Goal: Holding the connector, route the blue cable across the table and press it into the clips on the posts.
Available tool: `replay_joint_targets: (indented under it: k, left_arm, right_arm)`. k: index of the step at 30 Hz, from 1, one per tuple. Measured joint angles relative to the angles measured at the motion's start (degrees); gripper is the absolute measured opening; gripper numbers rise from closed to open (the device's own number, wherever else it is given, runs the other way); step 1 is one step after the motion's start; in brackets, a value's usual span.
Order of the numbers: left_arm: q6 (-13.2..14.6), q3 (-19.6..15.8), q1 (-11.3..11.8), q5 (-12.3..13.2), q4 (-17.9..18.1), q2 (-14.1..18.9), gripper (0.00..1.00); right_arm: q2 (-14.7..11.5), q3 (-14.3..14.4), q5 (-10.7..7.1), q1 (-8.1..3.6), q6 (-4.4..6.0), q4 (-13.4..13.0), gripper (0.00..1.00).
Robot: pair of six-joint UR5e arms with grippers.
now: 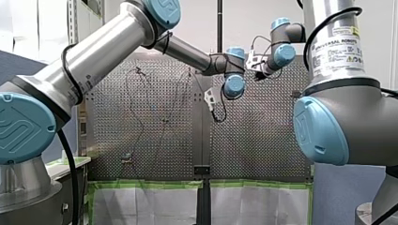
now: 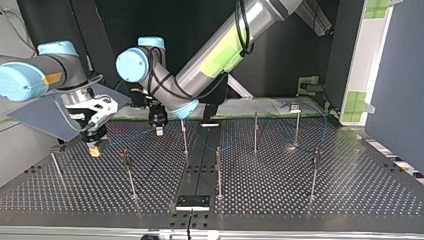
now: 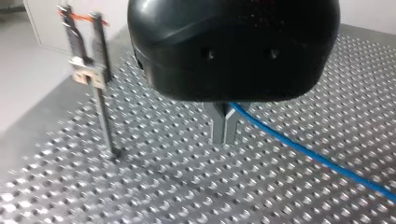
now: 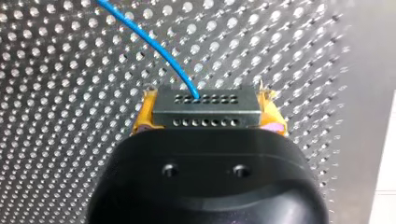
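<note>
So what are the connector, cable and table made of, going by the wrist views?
The connector looks like dull grey sheet metal, punched hole rows. The blue cable: likely plastic jacket, smooth, glossy, curving. The table: metal, perhaps aluminium, reflective, perforated.

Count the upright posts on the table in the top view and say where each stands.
7. Near row, left to right in that view: post, post, post, post. Far row: post, post, post. Others may hide behind the arms.
</note>
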Motion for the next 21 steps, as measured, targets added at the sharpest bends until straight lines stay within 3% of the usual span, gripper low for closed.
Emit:
replay_joint_targets:
  k: [13,21]
  left_arm:
    - [0.97,1.99,0.43,4.69,1.62,6.1,0.0]
    - [0.96,2.36,1.82,8.06,0.42,9.93,0.0]
  right_arm:
    - [-0.59,-1.0,-1.31,-0.03,-0.08,0.76,0.0]
    - [-0.77,-1.49,-2.47,-0.41,0.63,0.76,0.0]
